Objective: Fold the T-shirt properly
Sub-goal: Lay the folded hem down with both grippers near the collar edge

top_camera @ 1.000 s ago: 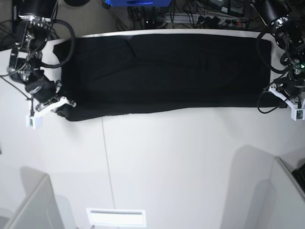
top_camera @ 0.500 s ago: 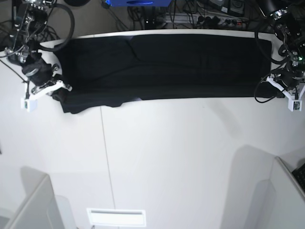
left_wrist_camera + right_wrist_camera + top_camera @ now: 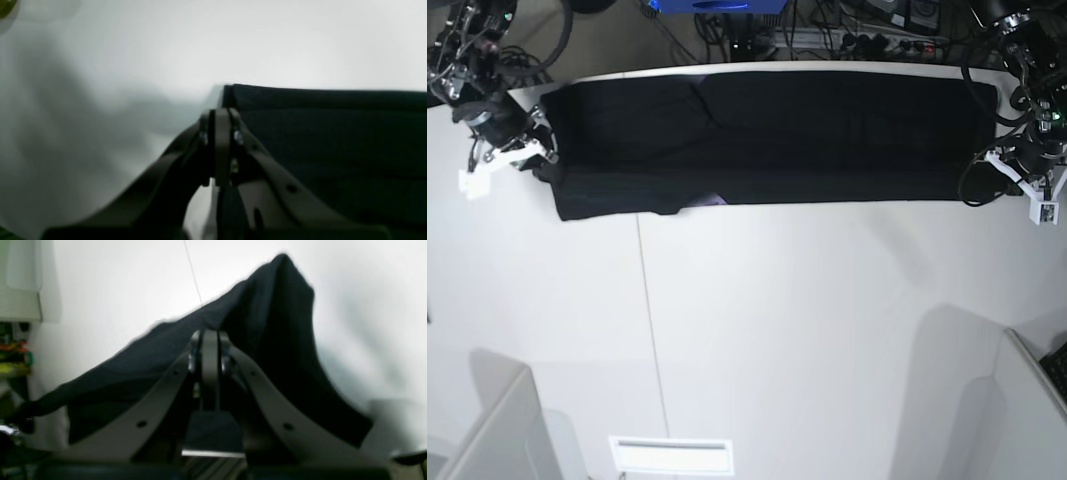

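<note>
While the T-shirt [image 3: 767,135] lies stretched as a long black band across the far part of the white tabletop [image 3: 777,330], the left hand [image 3: 1005,172] is clamped on one end and the right hand [image 3: 535,160] is clamped on the opposite end.

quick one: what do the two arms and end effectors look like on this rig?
Both arms are black with loose black cables looped alongside. The left end effector and right end effector carry white parts near the tips. Wrist views show dark curved fingers with small holes and screws.
</note>
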